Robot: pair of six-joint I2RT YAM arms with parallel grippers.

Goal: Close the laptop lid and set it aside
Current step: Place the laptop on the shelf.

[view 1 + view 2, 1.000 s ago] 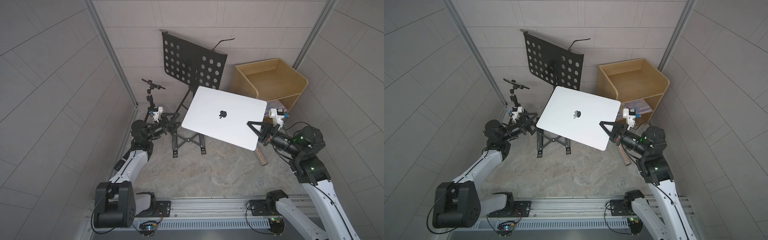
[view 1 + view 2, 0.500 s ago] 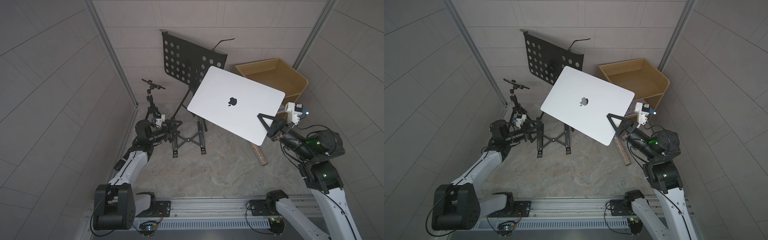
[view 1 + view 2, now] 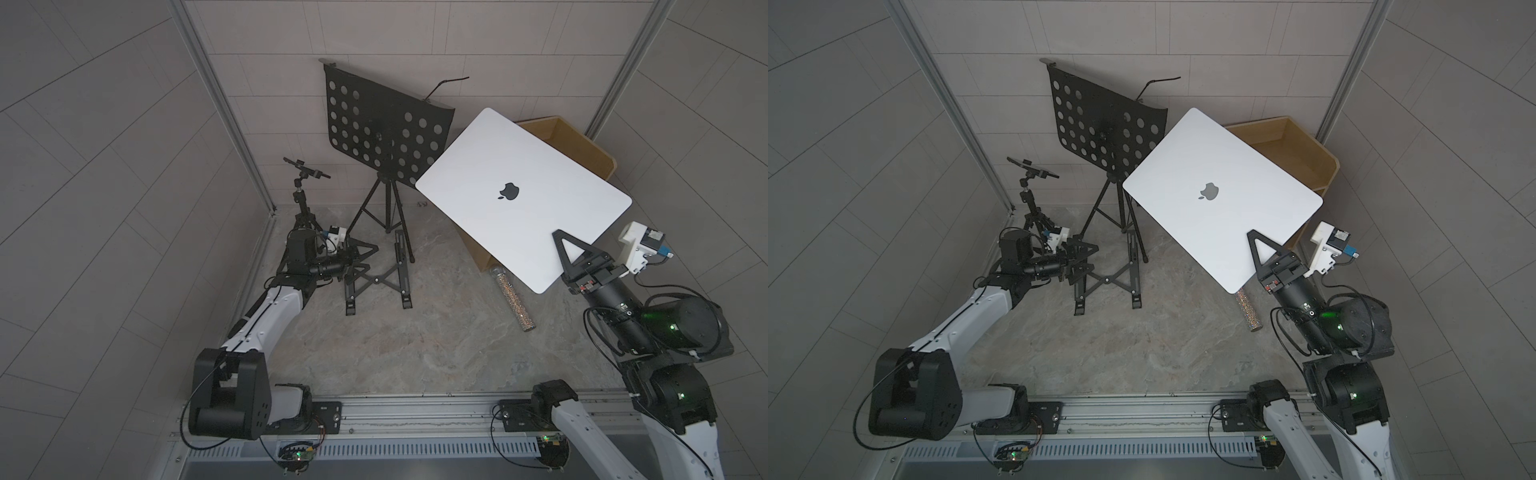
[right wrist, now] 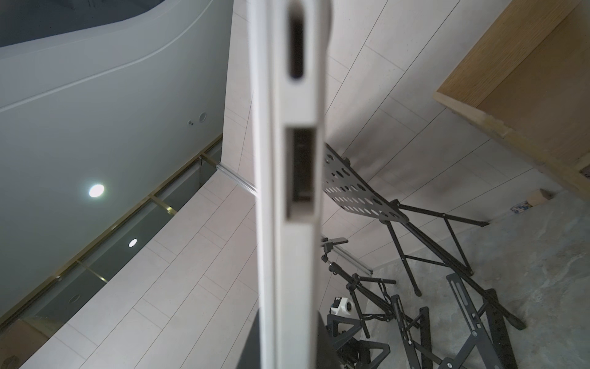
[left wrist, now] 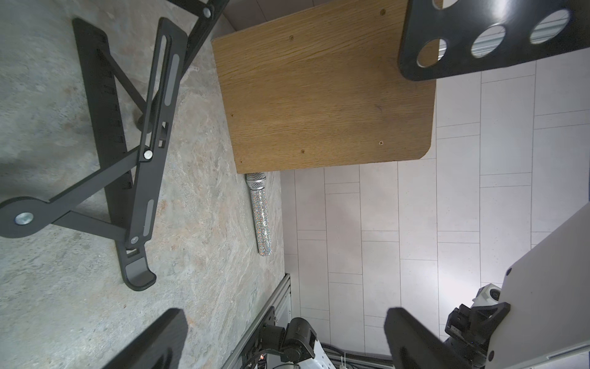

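The silver-white laptop hangs tilted in the air in both top views, over the front of the wooden box. Its lid is closed flat on the base and faces up, dark apple logo showing. My right gripper is shut on the laptop's near right edge, one black triangular finger lying on the lid. The right wrist view looks along the laptop's thin side edge, clamped between the fingers. My left gripper is open and empty, low beside the X-frame stand. The left wrist view catches the laptop's underside.
A black folding X-frame stand stands bare on the stone floor. Behind it are a perforated music stand and a small tripod. A wooden box shelf fills the back right. A glittery microphone lies beside it.
My right arm has lifted the closed laptop off the X-frame stand and carried it right and back over the wooden box. The left gripper has moved in slightly toward the stand, still open.
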